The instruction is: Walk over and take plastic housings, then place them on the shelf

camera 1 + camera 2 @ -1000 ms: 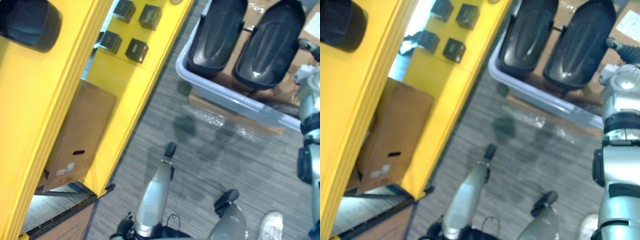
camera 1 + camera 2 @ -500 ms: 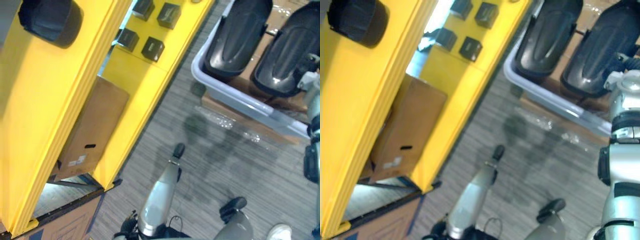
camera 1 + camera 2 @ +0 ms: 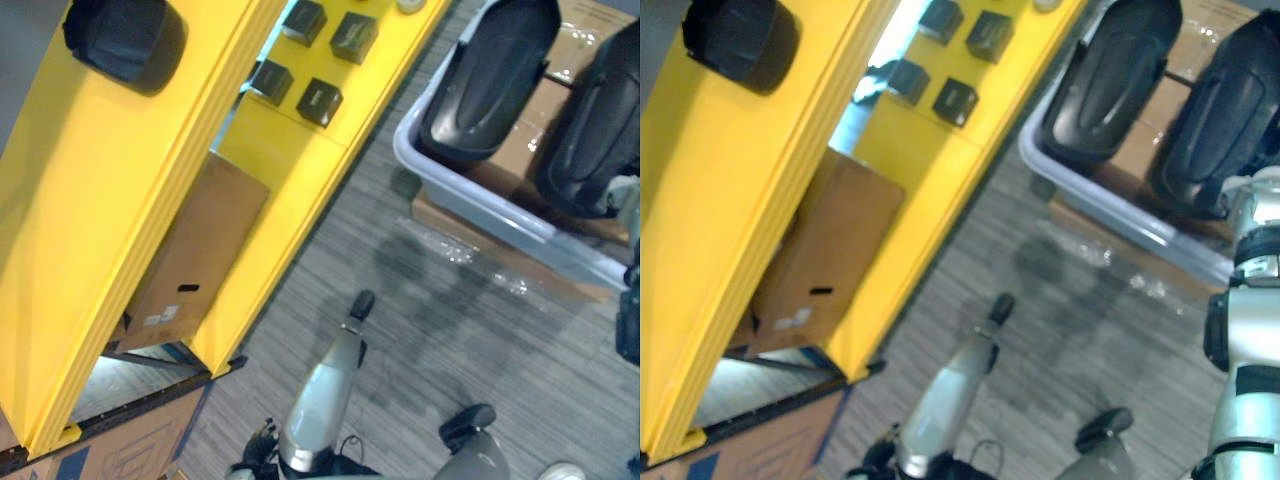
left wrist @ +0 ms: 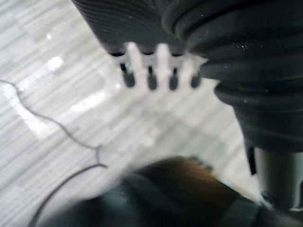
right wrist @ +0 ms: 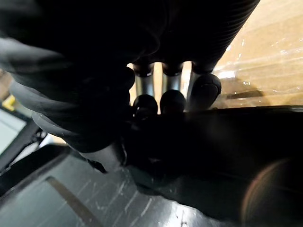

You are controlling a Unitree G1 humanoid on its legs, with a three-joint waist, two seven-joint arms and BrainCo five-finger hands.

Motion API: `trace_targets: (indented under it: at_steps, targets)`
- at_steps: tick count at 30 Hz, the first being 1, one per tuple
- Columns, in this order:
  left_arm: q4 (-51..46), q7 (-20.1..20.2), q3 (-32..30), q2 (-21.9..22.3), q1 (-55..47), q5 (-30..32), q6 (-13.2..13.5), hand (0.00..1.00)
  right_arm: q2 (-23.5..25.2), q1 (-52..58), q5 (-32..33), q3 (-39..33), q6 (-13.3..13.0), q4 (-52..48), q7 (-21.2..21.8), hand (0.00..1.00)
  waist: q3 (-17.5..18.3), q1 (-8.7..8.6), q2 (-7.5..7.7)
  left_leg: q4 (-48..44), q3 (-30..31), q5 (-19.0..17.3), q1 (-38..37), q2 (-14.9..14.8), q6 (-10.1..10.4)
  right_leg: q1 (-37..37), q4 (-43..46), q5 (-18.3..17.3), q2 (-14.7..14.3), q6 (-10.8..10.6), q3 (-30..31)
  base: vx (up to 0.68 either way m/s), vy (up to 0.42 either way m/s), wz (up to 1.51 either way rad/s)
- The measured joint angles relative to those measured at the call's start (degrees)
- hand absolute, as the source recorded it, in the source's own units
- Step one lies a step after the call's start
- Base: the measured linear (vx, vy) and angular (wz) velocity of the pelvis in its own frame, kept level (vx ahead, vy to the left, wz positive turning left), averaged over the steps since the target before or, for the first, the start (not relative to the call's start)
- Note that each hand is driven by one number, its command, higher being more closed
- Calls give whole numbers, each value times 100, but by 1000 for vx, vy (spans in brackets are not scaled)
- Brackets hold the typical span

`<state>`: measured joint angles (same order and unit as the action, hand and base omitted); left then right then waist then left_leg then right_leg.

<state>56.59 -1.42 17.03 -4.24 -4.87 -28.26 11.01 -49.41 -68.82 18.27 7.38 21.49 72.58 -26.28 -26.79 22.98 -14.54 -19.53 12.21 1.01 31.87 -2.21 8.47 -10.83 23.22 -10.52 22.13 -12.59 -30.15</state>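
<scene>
The yellow shelf (image 3: 120, 200) stands left, one housing (image 3: 125, 40) lying on its top. Far right, a grey bin (image 3: 480, 200) keeps two housings (image 3: 490, 75) lying flat, easy to lift. The right hand (image 5: 173, 92) reaches against one, though I cannot tell its grip. The left hand (image 4: 161, 61) hangs slack and empty over the floor (image 4: 57, 94).

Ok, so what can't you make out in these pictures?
- Right hand: whether it grips the black housing by it; the right wrist view is too dark.
- Right housing in the grey bin: cut off by the left eye view's edge.
- Cardboard box: partly hidden behind the yellow shelf.
- Small black boxes: labels too small.
- Left hand, open: what lies below it is blurred in the left wrist view.
</scene>
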Motion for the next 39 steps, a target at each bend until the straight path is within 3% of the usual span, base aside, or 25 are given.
trace_targets:
  at_steps: [6, 8, 14, 21, 27, 31, 36, 39]
  targets:
    - [-278, -260, -2, -98, -2, 222, 66, 0, 132, -9, -112, -252, -7, 37, 24, 100, -47, -26, 66, 6, -2, 31, -13, -108, 36, 17, -43, 9, -111, 9, 10, -42, -8, -3]
    - [-390, -317, -3, -185, -1, 233, 79, 0, 255, -6, -212, -310, -49, 40, 35, 100, -113, -35, 162, 78, -7, 62, -72, -176, 65, 56, -80, 27, -172, 33, 20, -43, -24, -9]
    - [-729, -915, -6, -347, -7, 234, 341, 0, 530, 18, -872, -230, -544, 62, -87, 100, -255, -133, 442, 237, -30, 166, -117, -360, 95, 100, -338, 218, -373, 73, 30, -36, -24, -8]
    - [-1896, -1149, -118, -603, -10, 221, 413, 0, 704, 100, -1105, 76, -621, -363, -553, 100, -253, -277, 813, 395, -200, 216, -366, -520, 108, 306, -704, 428, -536, 68, 115, -28, -7, -12]
    - [-3172, -1251, -57, -668, -53, 247, 354, 0, 849, 130, -1465, 288, -657, -998, -808, 100, -217, -528, 1132, 783, -323, 394, -684, -608, 131, 443, -920, 549, -638, 123, 198, -49, -21, -9]
    - [-4059, -1305, 206, -631, 17, 660, 257, 0, 1001, 282, -1905, 296, -730, -1292, -1093, 100, -167, -658, 1316, 995, -325, 508, -805, -694, 167, 504, -1011, 587, -739, 139, 197, -41, -28, -4]
    - [-4562, -1323, 224, -657, 348, 671, 102, 0, 1168, 348, -2252, 298, -919, -1465, -1428, 100, -162, -733, 1380, 1149, -370, 590, -989, -794, 193, 645, -1163, 675, -846, 183, 216, -25, -18, -4]
    - [-4720, -1326, 265, -660, 710, 658, 1, 0, 1451, 442, -2485, 375, -1139, -1618, -1563, 100, -94, -810, 1505, 1201, -402, 628, -1015, -905, 227, 656, -1251, 713, -962, 230, 238, -45, -18, -10]
